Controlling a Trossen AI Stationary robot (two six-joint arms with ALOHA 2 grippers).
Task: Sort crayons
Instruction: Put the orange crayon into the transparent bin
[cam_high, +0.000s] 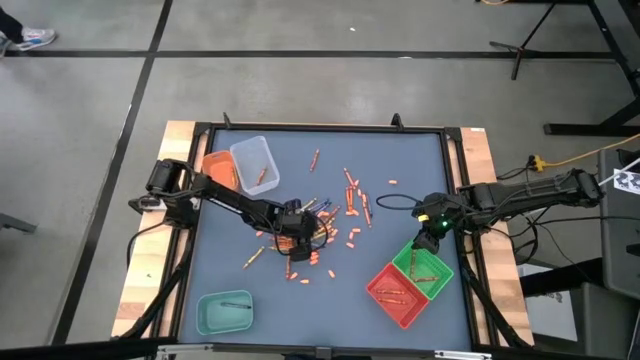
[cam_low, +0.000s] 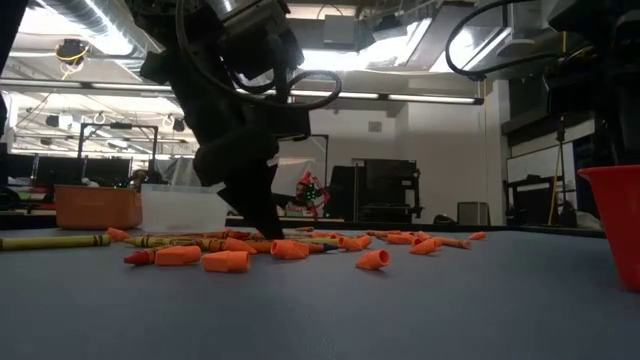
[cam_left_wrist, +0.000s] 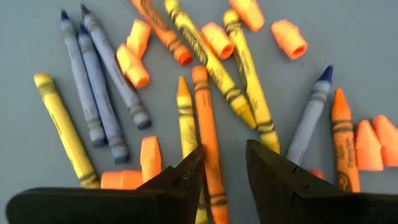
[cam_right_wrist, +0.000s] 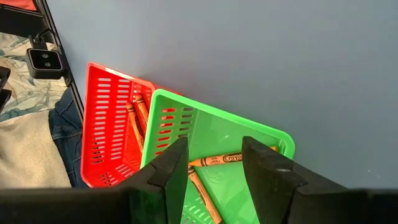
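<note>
Many crayons (cam_high: 320, 225), orange, yellow and blue, lie loose with short orange stubs in the middle of the dark table mat. My left gripper (cam_high: 296, 228) is down in this pile and open. In the left wrist view (cam_left_wrist: 224, 168) its fingers stand on either side of a long orange crayon (cam_left_wrist: 208, 137) that lies flat, beside a yellow one (cam_left_wrist: 185, 118). My right gripper (cam_high: 430, 236) is open and empty above the green tray (cam_right_wrist: 211, 143), which holds orange crayons (cam_right_wrist: 217, 160). My left gripper points down at the pile, its open fingers (cam_left_wrist: 186, 177) astride the lower end of the long orange crayon (cam_left_wrist: 214, 180), which lies flat on the mat. I cannot tell whether the fingers touch it.
A red tray (cam_high: 398, 294) lies against the green tray (cam_high: 424, 266) at the near right. A teal tray (cam_high: 225, 312) sits near left. A clear tray (cam_high: 255, 165) and an orange tray (cam_high: 217, 168) sit far left. Loose crayons (cam_high: 355, 195) are scattered toward the far side.
</note>
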